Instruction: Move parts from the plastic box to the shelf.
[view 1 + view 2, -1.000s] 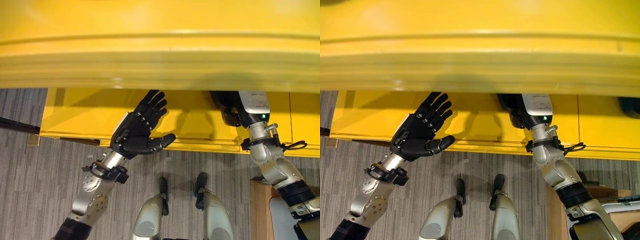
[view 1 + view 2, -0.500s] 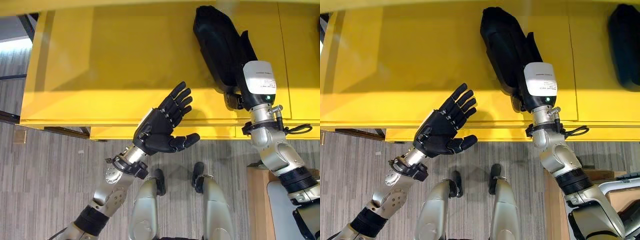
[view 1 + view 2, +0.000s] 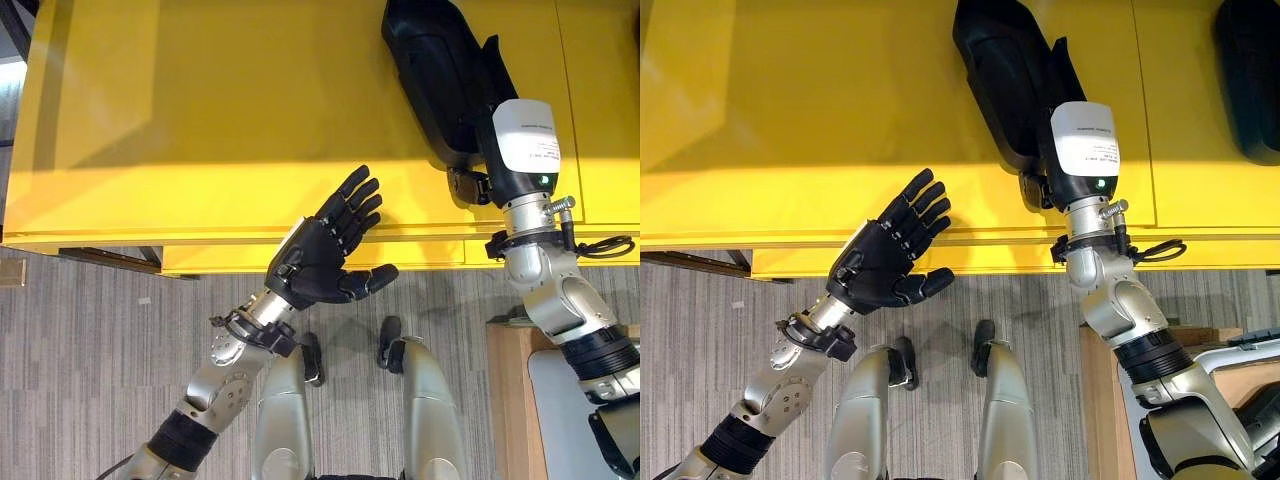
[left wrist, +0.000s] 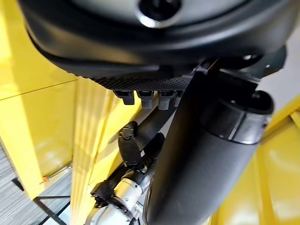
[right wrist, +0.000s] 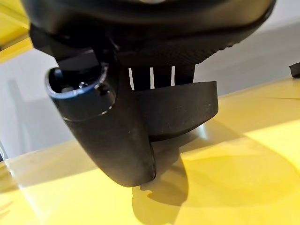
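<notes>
A long black moulded part (image 3: 432,72) is held just above the yellow shelf (image 3: 200,120), toward its right side. My right hand (image 3: 482,118) reaches over the shelf's front edge. Its thumb (image 5: 110,140) and fingers are closed on the near end of the black part (image 5: 180,110), which rests just above the shelf surface. My left hand (image 3: 325,258) hovers over the shelf's front lip, left of the part, with straight spread fingers and nothing in it. The left hand's thumb (image 4: 201,164) shows from close up against the yellow shelf.
A second black part (image 3: 1248,80) lies on the shelf at the far right. A wooden stand (image 3: 508,400) with a pale box (image 3: 565,420) on it sits at the lower right, over grey carpet. The shelf's left half is bare yellow.
The camera has moved: the yellow upper beam that hid the shelf has left the picture. My right hand stays on the black part; the left hand stays open.
</notes>
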You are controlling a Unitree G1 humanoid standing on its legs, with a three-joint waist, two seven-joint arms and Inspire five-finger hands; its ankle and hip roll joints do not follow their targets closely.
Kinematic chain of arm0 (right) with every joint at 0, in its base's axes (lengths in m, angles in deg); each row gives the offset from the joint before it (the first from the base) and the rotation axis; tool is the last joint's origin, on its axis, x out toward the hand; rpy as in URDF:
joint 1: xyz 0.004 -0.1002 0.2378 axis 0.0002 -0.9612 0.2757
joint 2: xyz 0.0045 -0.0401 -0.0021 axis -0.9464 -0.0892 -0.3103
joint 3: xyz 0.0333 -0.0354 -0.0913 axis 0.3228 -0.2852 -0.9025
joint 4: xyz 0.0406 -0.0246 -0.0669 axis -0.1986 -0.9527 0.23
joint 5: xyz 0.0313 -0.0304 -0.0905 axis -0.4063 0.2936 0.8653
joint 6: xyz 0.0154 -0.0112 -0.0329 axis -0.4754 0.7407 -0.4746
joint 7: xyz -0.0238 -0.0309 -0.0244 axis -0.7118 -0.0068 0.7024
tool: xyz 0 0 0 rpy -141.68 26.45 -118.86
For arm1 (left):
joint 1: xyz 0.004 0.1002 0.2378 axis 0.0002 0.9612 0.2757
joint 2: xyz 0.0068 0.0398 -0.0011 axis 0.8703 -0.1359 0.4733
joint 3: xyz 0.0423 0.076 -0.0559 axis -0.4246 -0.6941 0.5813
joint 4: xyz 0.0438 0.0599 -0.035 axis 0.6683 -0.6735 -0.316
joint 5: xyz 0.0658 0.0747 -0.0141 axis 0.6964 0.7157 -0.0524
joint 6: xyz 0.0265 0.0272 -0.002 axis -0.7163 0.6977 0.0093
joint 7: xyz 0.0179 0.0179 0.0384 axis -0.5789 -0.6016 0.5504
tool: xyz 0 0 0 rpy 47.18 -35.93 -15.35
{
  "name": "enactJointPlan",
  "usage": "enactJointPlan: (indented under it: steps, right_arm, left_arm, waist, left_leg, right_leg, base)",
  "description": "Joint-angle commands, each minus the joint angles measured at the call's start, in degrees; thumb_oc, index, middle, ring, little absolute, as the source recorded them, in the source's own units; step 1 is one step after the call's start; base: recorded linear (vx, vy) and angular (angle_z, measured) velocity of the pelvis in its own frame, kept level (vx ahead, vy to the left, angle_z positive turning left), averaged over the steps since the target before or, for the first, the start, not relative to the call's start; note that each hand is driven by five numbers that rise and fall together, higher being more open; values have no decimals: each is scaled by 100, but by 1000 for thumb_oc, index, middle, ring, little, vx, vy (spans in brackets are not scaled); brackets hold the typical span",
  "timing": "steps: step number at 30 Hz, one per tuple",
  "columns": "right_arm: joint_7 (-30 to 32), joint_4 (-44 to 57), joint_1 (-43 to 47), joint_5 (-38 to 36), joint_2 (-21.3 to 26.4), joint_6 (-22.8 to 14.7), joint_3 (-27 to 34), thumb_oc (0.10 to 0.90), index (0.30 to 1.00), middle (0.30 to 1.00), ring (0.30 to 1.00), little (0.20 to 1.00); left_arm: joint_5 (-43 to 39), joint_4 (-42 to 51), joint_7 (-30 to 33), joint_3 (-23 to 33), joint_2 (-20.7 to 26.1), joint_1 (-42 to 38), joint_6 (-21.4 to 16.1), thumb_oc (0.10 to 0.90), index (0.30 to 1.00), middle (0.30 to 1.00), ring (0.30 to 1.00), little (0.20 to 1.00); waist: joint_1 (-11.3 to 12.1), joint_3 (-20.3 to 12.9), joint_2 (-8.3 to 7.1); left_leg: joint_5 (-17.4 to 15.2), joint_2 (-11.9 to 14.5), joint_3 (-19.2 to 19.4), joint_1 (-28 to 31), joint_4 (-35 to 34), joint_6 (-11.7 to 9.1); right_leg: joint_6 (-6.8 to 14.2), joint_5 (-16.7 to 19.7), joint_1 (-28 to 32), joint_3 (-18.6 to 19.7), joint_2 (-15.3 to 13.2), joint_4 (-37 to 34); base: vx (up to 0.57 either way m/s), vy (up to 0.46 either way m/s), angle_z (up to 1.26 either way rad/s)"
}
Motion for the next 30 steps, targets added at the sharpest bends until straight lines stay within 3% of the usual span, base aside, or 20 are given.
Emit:
enactJointPlan:
  steps: [1,14,30]
  right_arm:
    - [285,-357,969,-227,425,453,266,400,300,300,300,300]
    - [205,-1350,2147,-767,298,852,-124,400,300,300,300,300]
    - [103,-2119,2700,-1406,-5,1075,-492,400,300,300,300,300]
  left_arm:
    - [-125,888,-324,90,-36,-413,-244,900,1000,1000,1000,1000]
    - [-438,886,-384,31,8,-660,164,900,1000,1000,1000,1000]
    - [-556,880,-290,-87,-5,-800,144,900,1000,1000,1000,1000]
  waist:
    - [102,-91,23]
    - [302,-91,133]
    - [402,-91,232]
  left_leg:
    - [292,-76,-371,41,-580,-94]
    - [419,-168,-449,-39,-739,-137]
    - [415,-243,-440,-78,-768,-117]
  right_leg:
    - [68,-704,563,-247,-20,430]
    - [41,-699,500,-323,-14,412]
    - [54,-651,458,-313,-107,366]
  base:
    - [13,-46,-2]
    - [23,-16,0]
    - [18,18,1]
